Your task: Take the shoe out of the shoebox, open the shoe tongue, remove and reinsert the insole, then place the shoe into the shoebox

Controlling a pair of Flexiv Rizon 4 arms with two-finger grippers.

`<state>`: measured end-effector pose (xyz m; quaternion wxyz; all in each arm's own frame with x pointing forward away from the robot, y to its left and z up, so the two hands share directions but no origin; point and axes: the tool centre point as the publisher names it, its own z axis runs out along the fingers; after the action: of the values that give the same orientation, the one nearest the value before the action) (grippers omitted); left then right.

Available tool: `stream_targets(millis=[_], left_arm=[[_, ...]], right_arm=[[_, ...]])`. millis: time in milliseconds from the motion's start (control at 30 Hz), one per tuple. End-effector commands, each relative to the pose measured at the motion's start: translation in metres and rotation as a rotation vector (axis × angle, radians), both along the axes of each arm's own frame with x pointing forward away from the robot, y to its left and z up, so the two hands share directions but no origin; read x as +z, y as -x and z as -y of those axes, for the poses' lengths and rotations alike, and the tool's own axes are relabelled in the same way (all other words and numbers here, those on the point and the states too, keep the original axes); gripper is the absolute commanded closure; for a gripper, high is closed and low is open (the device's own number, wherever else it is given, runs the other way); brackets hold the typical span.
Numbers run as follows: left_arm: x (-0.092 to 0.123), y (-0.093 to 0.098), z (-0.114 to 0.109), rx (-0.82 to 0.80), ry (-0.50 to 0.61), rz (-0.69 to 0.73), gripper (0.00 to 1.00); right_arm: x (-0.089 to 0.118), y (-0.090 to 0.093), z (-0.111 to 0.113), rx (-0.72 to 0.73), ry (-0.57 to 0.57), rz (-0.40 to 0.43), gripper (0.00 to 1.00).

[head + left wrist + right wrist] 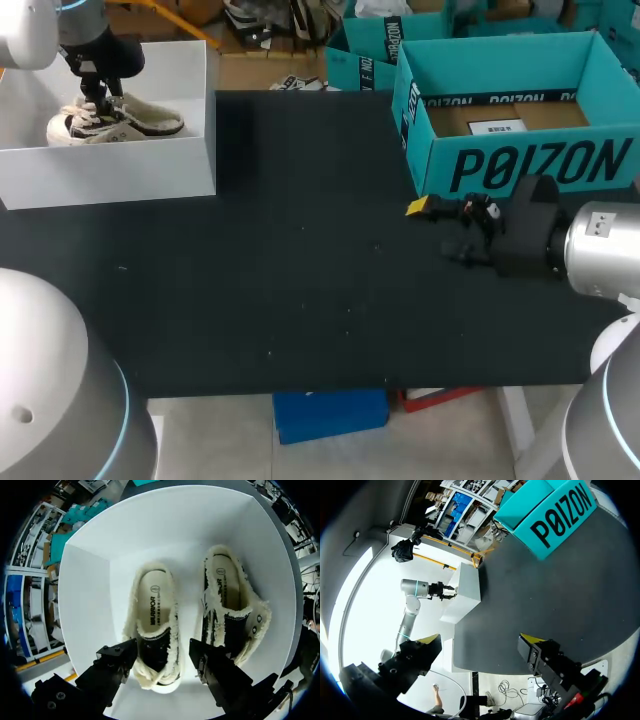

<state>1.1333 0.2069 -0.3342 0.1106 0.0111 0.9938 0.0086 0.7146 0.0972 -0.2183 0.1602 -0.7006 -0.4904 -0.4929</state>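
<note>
Two cream canvas shoes with frayed edges lie side by side in the white shoebox (90, 605), insoles in place. My left gripper (162, 657) hangs over the toe and laces of one shoe (155, 625), its fingers open on either side of the toe. The other shoe (230, 610) lies just beside one finger. From above, the left gripper (95, 108) stands over the shoes (125, 122) in the shoebox (110, 175) at the far left. My right gripper (440, 232) hovers open and empty over the black table, in front of the teal box; its own view shows the right gripper (481, 645) holding nothing.
An open teal cardboard box (540, 165) stands at the back right of the black table (300, 280), with a second teal box (365, 55) behind it. The teal box (560, 510) and the distant white shoebox (465, 592) also show ahead of the right gripper.
</note>
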Motion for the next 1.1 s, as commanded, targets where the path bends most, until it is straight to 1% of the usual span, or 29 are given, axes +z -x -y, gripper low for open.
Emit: stream_targets(millis=[33, 300, 467, 567, 600, 733, 833, 867, 900, 967, 1100], left_arm=[[0.011, 0.003, -0.001, -0.002, -0.004, -0.026, 0.0], [0.036, 0.003, 0.002, 0.005, -0.002, -0.095, 0.0], [0.06, 0.007, 0.012, 0.025, 0.004, -0.124, 0.0], [0.071, 0.014, 0.021, 0.048, -0.007, -0.147, 0.0], [0.075, 0.018, 0.025, 0.054, -0.022, -0.142, 0.0], [0.086, 0.038, 0.038, 0.089, -0.026, -0.11, 0.0], [0.091, 0.054, 0.045, 0.134, -0.018, -0.068, 0.0], [0.093, 0.062, 0.047, 0.15, 0.001, -0.051, 0.0], [0.094, 0.065, 0.048, 0.159, 0.003, -0.044, 0.0], [0.097, 0.081, 0.053, 0.193, 0.039, -0.027, 0.0], [0.097, 0.109, 0.066, 0.213, 0.059, -0.028, 0.0]], right_arm=[[0.001, 0.0, 0.001, 0.001, 0.0, 0.0, 0.0], [0.001, 0.0, 0.001, 0.001, 0.0, 0.0, 0.0], [0.001, 0.0, 0.001, 0.001, 0.0, 0.0, 0.0], [0.001, 0.0, 0.001, 0.001, 0.0, 0.0, 0.0], [0.001, 0.0, 0.001, 0.001, 0.0, 0.0, 0.0], [0.001, 0.0, 0.001, 0.001, 0.0, 0.0, 0.0], [0.001, 0.0, 0.001, 0.001, 0.0, 0.0, 0.0], [0.001, 0.0, 0.001, 0.001, 0.0, 0.0, 0.0], [0.001, 0.0, 0.001, 0.001, 0.0, 0.0, 0.0], [0.001, 0.0, 0.001, 0.001, 0.0, 0.0, 0.0], [0.001, 0.0, 0.001, 0.001, 0.0, 0.0, 0.0]])
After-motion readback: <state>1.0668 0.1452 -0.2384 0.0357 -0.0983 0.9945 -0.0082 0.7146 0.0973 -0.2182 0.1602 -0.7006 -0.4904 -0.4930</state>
